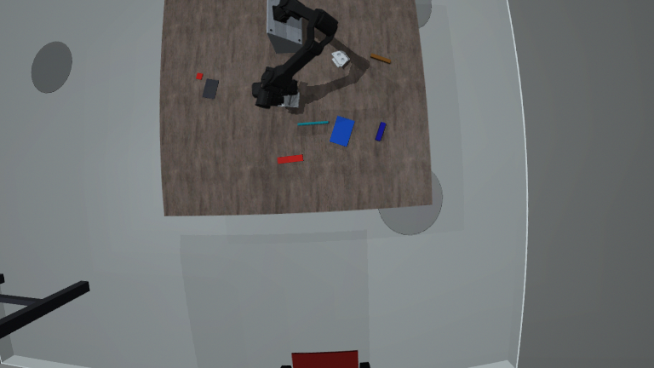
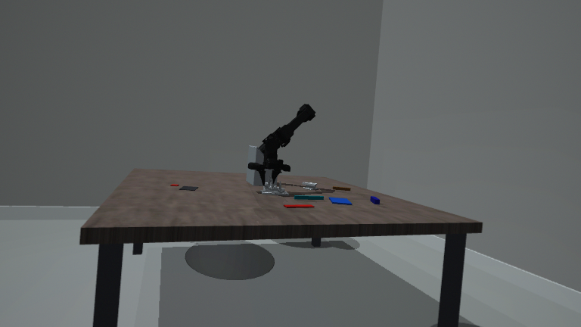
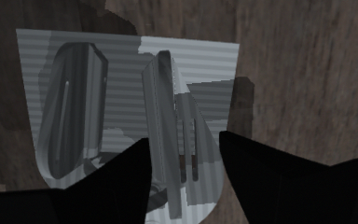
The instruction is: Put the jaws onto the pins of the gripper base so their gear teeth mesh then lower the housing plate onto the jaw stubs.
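Note:
The light-grey ridged gripper base lies on the table beneath the hand. One grey jaw is over the left part of the base in the wrist view; whether it is on its pin cannot be told. My gripper is shut on the other jaw, which is upright over the middle and right of the base. Its lower end, the pins and the gear teeth are mostly hidden. The white housing plate with two round holes lies apart, right of the arm in the top and exterior views.
A teal bar lies near the base. A blue plate, red bar and dark-blue block lie beyond it. A brown bar is right; a dark plate and small red block are left.

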